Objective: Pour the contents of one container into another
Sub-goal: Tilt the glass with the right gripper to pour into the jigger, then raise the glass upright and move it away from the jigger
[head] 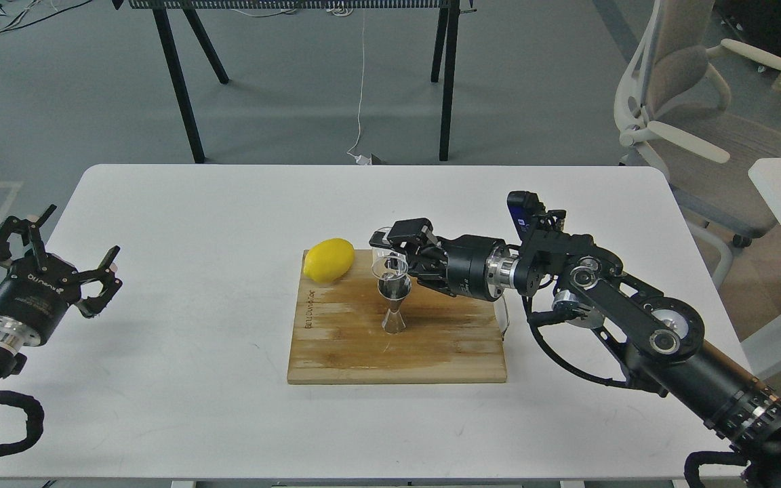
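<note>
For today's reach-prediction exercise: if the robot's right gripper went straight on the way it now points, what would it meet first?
The right gripper points left, holding the clear cup over the steel jigger. Going straight on, it would probably meet the lemon first, though height is unclear.

The white rectangular table (228, 217) carries the wooden cutting board (431, 352) near its middle. The right claw (390, 252) reaches over the board's far half from the right. W/ its fingers around the small clear see-through cup (390, 266), the cup sits tilted directly above the shiny steel hourglass jigger (394, 301), which stands upright on the board just below the claw. The yellow oval lemon (329, 259) lies left of the claw, on the board's far-left corner. The left claw (72, 261) is well apart, over the table's left edge.
</note>
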Available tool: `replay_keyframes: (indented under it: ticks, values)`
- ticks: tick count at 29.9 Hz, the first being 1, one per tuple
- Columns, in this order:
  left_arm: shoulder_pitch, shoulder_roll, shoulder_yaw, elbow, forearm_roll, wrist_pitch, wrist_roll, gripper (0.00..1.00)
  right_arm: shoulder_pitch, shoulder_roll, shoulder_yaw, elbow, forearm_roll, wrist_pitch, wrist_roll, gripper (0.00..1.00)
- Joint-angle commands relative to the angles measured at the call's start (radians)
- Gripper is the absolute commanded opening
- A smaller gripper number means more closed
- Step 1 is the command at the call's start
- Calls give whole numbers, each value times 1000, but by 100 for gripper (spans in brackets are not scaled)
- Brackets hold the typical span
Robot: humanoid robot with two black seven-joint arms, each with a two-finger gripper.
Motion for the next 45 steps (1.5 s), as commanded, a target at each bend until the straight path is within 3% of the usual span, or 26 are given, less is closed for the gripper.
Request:
replay_keyframes:
  ticks: [1, 26, 37, 45]
  values:
    - [0, 0, 0, 0, -1, 0, 0, 99, -1, 0, -1, 9, -23, 0, 1, 23]
    - [0, 0, 0, 3, 1, 0, 0, 99, -5, -11, 32, 24, -28, 0, 8, 23]
    - [0, 0, 0, 3, 1, 0, 0, 99, -38, -6, 160, 67, 590, -91, -9, 23]
    - [2, 0, 0, 14, -1, 0, 0, 99, -205, -10, 457, 69, 1201, -193, -9, 23]
